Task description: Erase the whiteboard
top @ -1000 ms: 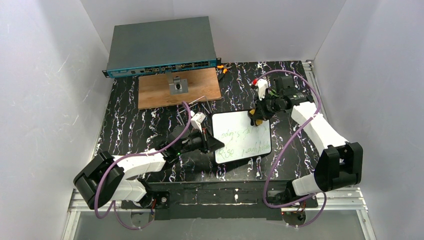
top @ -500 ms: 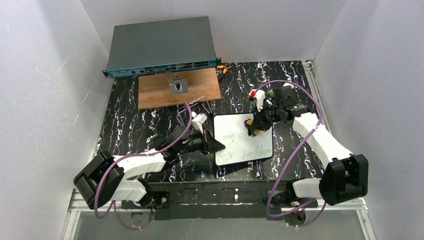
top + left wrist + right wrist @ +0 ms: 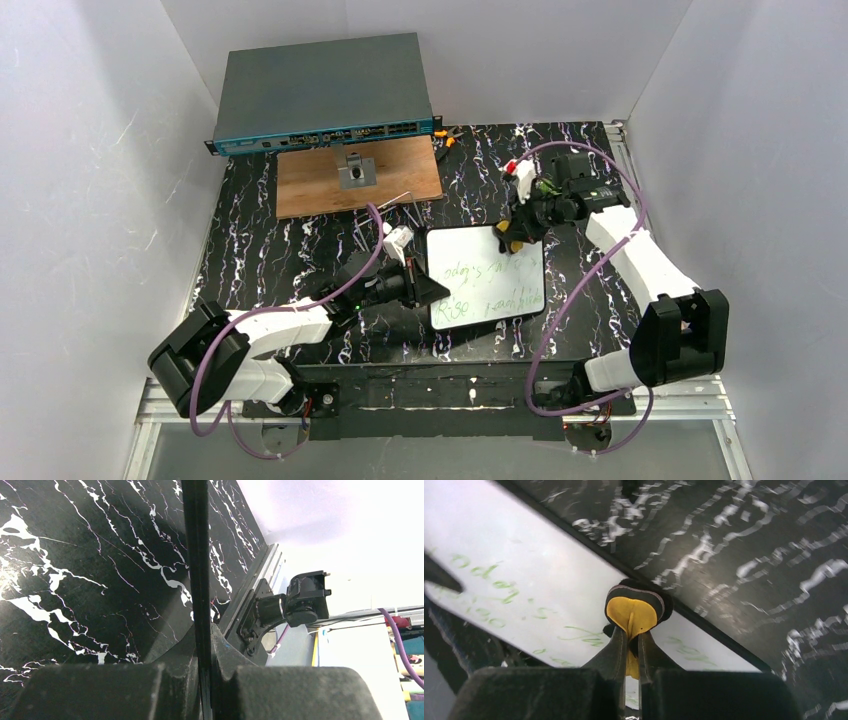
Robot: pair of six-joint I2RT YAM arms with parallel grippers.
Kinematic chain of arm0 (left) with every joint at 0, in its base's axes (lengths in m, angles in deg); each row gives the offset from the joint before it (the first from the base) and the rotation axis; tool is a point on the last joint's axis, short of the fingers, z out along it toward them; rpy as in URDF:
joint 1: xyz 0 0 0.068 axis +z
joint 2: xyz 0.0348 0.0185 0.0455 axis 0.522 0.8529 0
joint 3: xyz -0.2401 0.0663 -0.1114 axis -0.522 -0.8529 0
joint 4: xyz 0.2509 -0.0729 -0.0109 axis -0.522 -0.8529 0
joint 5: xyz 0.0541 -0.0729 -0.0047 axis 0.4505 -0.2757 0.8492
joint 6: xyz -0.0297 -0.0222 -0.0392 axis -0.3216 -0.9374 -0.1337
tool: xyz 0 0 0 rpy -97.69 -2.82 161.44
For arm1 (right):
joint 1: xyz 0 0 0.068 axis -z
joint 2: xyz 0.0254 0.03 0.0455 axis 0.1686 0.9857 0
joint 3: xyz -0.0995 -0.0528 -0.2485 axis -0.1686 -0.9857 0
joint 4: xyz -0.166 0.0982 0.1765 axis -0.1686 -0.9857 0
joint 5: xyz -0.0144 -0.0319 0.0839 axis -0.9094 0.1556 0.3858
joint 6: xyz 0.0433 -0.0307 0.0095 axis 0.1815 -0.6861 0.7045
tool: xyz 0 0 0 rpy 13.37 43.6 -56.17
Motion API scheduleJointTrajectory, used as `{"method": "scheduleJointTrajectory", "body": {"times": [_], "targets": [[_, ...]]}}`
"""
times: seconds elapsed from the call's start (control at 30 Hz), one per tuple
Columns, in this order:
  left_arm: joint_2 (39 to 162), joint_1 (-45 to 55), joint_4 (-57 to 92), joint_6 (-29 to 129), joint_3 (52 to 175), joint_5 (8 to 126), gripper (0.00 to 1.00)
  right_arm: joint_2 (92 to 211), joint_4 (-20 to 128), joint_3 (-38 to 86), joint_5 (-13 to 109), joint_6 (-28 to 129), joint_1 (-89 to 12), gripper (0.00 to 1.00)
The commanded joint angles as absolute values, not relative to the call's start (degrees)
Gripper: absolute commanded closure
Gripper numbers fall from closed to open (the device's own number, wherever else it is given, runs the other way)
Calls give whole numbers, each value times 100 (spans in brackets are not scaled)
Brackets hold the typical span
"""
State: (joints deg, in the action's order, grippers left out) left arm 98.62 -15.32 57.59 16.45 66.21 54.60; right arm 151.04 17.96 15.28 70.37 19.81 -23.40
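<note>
Pinching the whiteboard [image 3: 487,275] by its left rim with the left pincer [image 3: 430,290], I am holding it up in the air a little right of the middle of the table [image 3: 300,250], close to the near edge. The right pincer [image 3: 511,240] is clamping a yellow eraser [image 3: 633,612] and pressing it at the board's far rim, toward its right corner.

What is worrying me is that the eraser is sitting right at the rim, partly over it as the right wrist view is showing. If I am pushing outward from here, the pad is likely going off into the air, or catching on the rim and twisting between the fingers. The pincer is gripping only the pad's back fold, so a hard drag could be pulling it loose. The left hold is thin too, with just the rim between the fingers, so a strong sideways stroke could be swivelling the board free or pushing it toward the near edge. Two rows of green writing are showing, and the lower row is running close to the left pincer, so the arms may be crowding each other there. Too light a press would be leaving green smears.

As for containers, I am seeing none in any view. The grey box [image 3: 325,95] at the far left corner is closed, and I am not seeing inside it.
</note>
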Motion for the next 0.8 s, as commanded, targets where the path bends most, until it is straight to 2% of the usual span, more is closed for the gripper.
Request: {"method": "scheduleJointTrajectory", "body": {"times": [0.0, 0.1, 0.33, 0.53, 0.77], "targets": [[9673, -1615, 6253, 1960, 6713, 5002, 100, 14850, 1205, 1435, 8042, 1103, -2761, 99], [9697, -1608, 6302, 1950, 6713, 4977, 100, 14558, 1188, 1025, 8024, 907, -2825, 99], [9695, -1611, 6380, 1959, 6682, 4910, 100, 14347, 1794, 609, 7020, 1350, -2607, 99], [9636, -1611, 6359, 1989, 6646, 4902, 100, 14761, 2175, 1151, 6243, 1801, -2436, 99], [9625, -1608, 6257, 2030, 6677, 4913, 100, 15227, 1777, 2121, 6774, 1831, -2481, 99]]}}
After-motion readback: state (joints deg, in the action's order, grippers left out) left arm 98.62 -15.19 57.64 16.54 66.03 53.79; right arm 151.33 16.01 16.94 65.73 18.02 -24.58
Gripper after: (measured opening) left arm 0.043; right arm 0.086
